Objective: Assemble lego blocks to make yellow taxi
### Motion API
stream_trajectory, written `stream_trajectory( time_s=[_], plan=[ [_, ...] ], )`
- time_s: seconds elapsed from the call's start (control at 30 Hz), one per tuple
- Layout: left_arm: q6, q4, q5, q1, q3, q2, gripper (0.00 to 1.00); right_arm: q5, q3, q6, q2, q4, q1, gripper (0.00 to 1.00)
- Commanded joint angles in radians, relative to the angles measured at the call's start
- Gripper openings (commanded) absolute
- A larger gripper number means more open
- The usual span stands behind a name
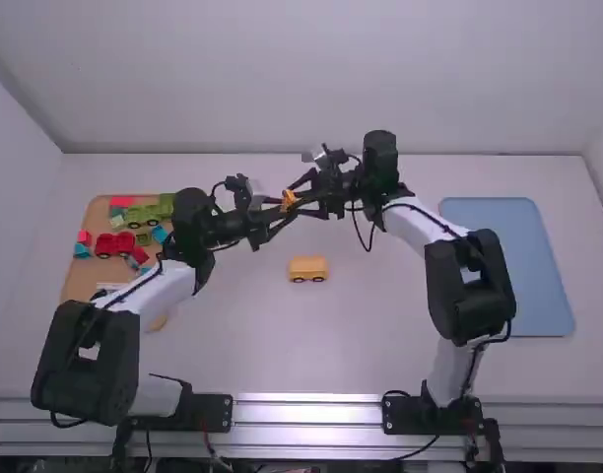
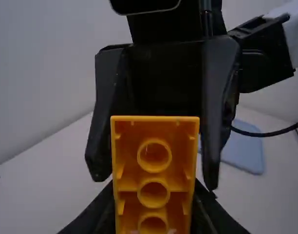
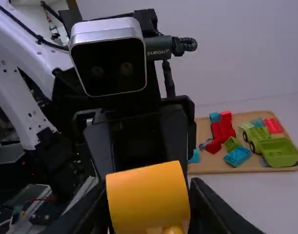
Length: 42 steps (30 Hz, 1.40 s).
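An orange-yellow block (image 1: 289,199) is up in the air where the two grippers meet, above the far part of the table. My left gripper (image 1: 278,209) is shut on it from the left, and my right gripper (image 1: 302,194) is closing on it from the right. The left wrist view has the block's hollow, tubed underside (image 2: 155,178) between the left gripper's fingers (image 2: 154,217). Its smooth curved side (image 3: 148,197) lies between the right gripper's fingers (image 3: 149,209). A yellow wheeled car base (image 1: 307,268) stands on the table, nearer the arms than the grippers.
At the left, a wooden tray (image 1: 77,281) holds red, green and blue pieces, including wheeled vehicles; the left arm reaches over its edge. A flat blue tray (image 1: 523,261) lies at the right, beside the right arm.
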Motion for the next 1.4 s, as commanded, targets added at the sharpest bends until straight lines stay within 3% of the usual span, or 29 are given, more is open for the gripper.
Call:
stream_trajectory(
  time_s=[0.0,0.13,0.2,0.23,0.27,0.3,0.37,0.43,0.53,0.7,0.87,1.03,1.17,1.37],
  plan=[
    [-0.005,0.001,0.021,-0.003,-0.005,0.002,0.10,-0.018,-0.001,-0.007,-0.002,0.006,-0.001,0.39],
    [-0.005,0.005,0.021,-0.003,-0.005,0.002,0.14,-0.018,-0.001,-0.006,-0.002,0.012,0.005,0.31],
    [-0.005,0.007,0.021,-0.003,-0.005,0.002,0.25,-0.018,-0.001,-0.007,-0.002,0.012,0.007,0.26],
    [-0.005,0.008,0.021,-0.003,-0.005,0.002,0.40,-0.018,-0.001,-0.009,-0.002,0.013,0.007,0.25],
    [-0.002,0.007,0.021,-0.003,-0.005,0.002,0.67,-0.018,-0.001,-0.017,-0.002,0.012,0.005,0.25],
    [-0.003,0.005,0.020,-0.003,-0.005,0.002,0.82,-0.018,-0.001,-0.024,-0.002,0.014,0.005,0.25],
    [-0.002,0.003,0.020,-0.003,-0.005,0.002,0.99,-0.018,-0.001,-0.028,-0.002,0.043,0.005,0.22],
    [-0.003,-0.003,0.018,-0.003,-0.005,0.002,0.99,-0.001,-0.001,0.013,-0.011,0.102,-0.003,0.12],
    [-0.002,-0.031,-0.002,-0.003,-0.005,0.002,0.99,0.137,-0.001,0.143,-0.032,0.181,-0.042,0.08],
    [-0.002,-0.084,-0.057,-0.002,-0.005,0.002,0.99,0.298,-0.001,0.153,-0.065,0.156,-0.100,0.05],
    [-0.002,-0.114,-0.114,0.002,-0.011,0.002,0.99,0.624,-0.001,-0.087,-0.186,-0.275,-0.142,0.04],
    [-0.003,-0.109,-0.204,-0.003,-0.020,0.002,0.99,1.081,-0.001,-0.280,-0.349,-0.660,-0.083,0.05],
    [-0.082,-0.114,-0.365,0.008,-0.025,0.002,0.99,1.431,0.000,-0.297,-0.464,-0.890,-0.019,0.04],
    [-0.046,-0.137,-0.382,0.007,-0.023,-0.018,0.99,1.550,-0.001,-0.379,-0.501,-1.188,0.026,0.07]
  ],
)
